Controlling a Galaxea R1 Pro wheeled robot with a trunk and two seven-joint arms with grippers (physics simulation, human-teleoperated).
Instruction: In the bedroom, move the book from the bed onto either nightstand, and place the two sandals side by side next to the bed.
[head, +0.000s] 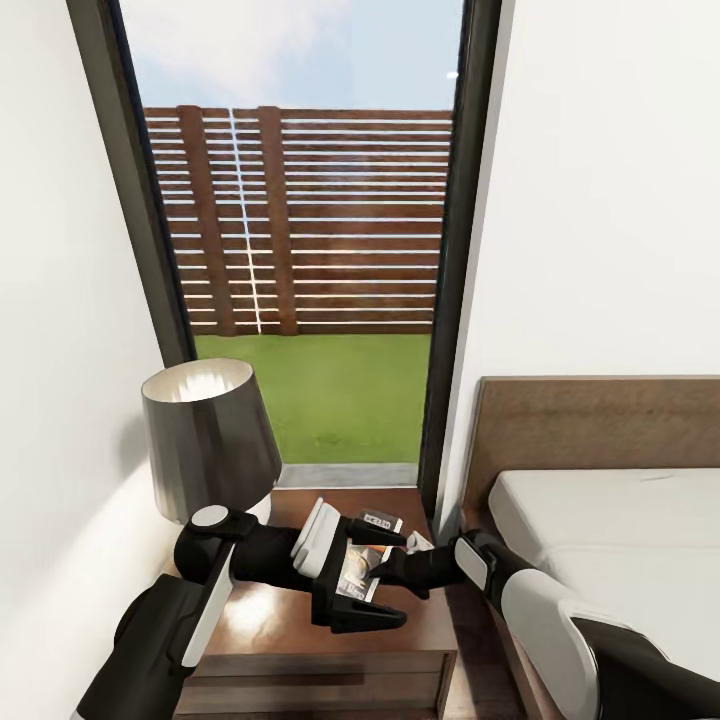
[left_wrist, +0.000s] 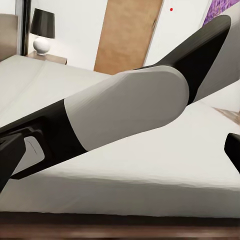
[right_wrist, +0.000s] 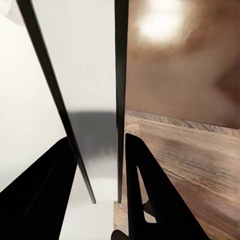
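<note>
Book (head: 362, 572) is above nightstand (head: 270, 625) between wide-spread left hand (head: 375, 570) and right hand (head: 405, 565), grip unclear.

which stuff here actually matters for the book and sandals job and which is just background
Part of the job:
- book, over the nightstand between the grippers
- nightstand, beside the bed
- bed
- left gripper, open and empty
- right gripper, at the book's edge; grip unclear

Just there:
- lamp on the nightstand
- second lamp across the bed
- wooden door
- fence and lawn outside the window
</note>
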